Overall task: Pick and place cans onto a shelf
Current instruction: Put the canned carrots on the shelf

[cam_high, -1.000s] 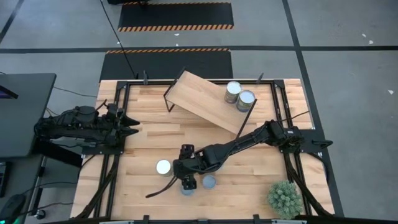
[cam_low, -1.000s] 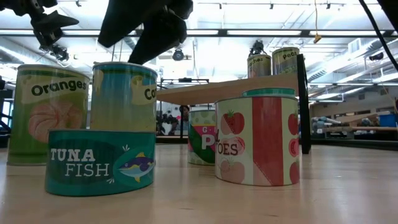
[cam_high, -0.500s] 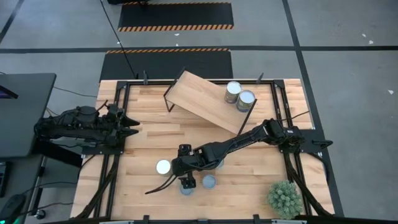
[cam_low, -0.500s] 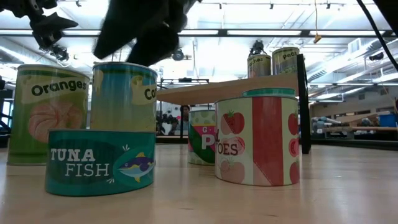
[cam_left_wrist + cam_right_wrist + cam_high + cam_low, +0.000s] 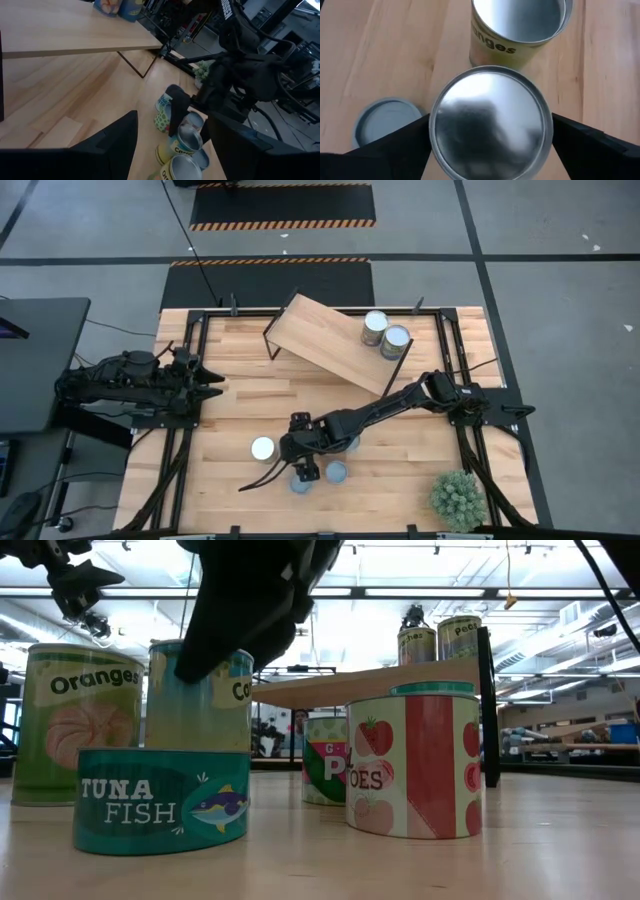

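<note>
Straddling a silver-topped can (image 5: 490,122) near the table's front edge with right gripper (image 5: 490,145) fingers spread; next, closing squarely, then lifting toward the far shelf (image 5: 320,340). Left gripper (image 5: 215,383) waiting at left, fingers apart.

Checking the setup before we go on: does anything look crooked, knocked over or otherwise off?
Only the shelf: it sits askew, at an angle to the table edges. The two cans on it stand upright, as do the cans on the table. Nothing looks spilled or damaged.
</note>
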You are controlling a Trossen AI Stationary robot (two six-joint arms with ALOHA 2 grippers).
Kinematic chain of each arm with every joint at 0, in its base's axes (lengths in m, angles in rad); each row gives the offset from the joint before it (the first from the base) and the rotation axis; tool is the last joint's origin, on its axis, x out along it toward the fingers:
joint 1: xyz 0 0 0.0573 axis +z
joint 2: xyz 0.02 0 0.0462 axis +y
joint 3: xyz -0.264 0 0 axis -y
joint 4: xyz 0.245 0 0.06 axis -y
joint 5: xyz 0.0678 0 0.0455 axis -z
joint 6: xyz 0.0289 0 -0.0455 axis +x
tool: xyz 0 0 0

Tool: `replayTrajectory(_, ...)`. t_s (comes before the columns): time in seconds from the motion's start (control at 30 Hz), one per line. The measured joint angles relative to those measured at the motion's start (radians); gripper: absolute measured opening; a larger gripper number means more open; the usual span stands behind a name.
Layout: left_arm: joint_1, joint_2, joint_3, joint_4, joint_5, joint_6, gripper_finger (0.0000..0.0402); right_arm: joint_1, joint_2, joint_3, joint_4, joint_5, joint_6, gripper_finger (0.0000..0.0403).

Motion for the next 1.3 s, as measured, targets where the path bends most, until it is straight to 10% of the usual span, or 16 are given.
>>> replayTrajectory(0.33,0.0,0.0,0.0,0.0,0.0,0.0,0.0247,-0.037,0.0,0.0,0.004,0.001,-0.038,0.0325)
replayTrajectory(1.3,0.0,0.0,0.0,0.0,0.006,-0.016,0.0247,-0.209,0.007,-0.005,-0.207,-0.145,-0.36,0.0377)
